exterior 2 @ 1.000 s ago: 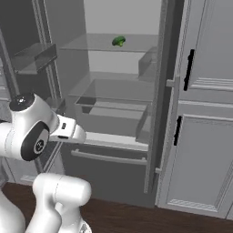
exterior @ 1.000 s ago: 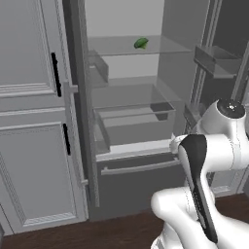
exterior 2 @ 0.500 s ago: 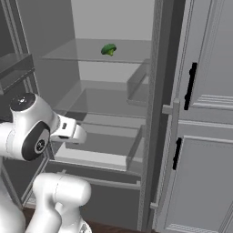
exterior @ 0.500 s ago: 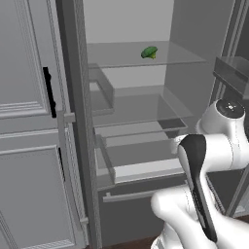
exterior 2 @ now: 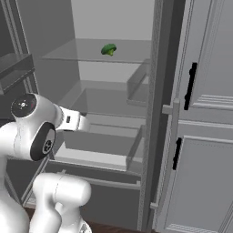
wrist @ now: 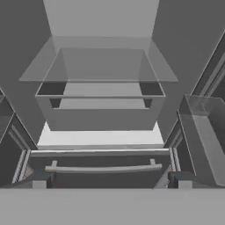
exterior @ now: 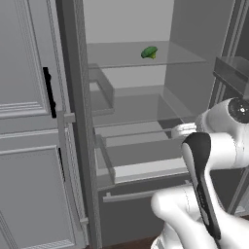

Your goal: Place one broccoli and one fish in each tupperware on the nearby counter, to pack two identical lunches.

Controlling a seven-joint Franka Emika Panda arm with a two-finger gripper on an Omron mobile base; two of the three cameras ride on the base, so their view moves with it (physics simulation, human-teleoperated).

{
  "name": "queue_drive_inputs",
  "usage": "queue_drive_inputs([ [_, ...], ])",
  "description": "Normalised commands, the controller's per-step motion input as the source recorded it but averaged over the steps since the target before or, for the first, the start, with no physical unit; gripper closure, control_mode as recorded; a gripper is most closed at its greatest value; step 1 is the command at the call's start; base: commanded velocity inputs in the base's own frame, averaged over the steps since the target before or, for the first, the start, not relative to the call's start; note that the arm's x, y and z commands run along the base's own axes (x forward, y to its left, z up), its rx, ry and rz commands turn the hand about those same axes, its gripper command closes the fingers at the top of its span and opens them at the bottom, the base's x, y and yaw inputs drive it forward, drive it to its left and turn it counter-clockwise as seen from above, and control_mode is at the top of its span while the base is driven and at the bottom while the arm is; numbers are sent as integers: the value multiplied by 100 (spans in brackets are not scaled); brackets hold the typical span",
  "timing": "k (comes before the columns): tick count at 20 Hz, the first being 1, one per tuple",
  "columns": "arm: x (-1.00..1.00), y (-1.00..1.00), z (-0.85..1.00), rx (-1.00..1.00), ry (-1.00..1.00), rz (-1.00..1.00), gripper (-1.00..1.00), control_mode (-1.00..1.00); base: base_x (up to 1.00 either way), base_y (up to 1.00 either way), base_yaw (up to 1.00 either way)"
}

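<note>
The open fridge (exterior: 194, 87) fills the scene, its clear drawer (wrist: 100, 105) low in front of the arm. One broccoli (exterior: 149, 52) sits high on the glass shelf (exterior 2: 82, 52). The fingers (wrist: 39, 181) stand spread, holding nothing. Reaching up risks clipping the shelf edge or nudging the floret backward.

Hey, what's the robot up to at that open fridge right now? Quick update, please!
Two-finger gripper open, empty, facing the fridge drawers. Small green broccoli floret sits on the upper glass shelf, untouched. Nothing blocking the way.
</note>
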Motion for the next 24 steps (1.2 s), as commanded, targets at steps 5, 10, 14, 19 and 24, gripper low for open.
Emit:
queue_drive_inputs([
  [5, 59, 0, 65, 0, -22, 0, -100, -100, 0, 0, 0],
  [10, 33, 0, 82, 0, -14, 0, -100, -100, 0, 0, 0],
  [14, 12, 0, 83, 0, -8, 0, -100, -100, 0, 0, 0],
  [19, 10, 9, 61, 0, 0, -1, -100, -100, 0, 0, 0],
  [24, 1, 44, 6, 0, -15, -12, -100, -100, 0, 0, 0],
])
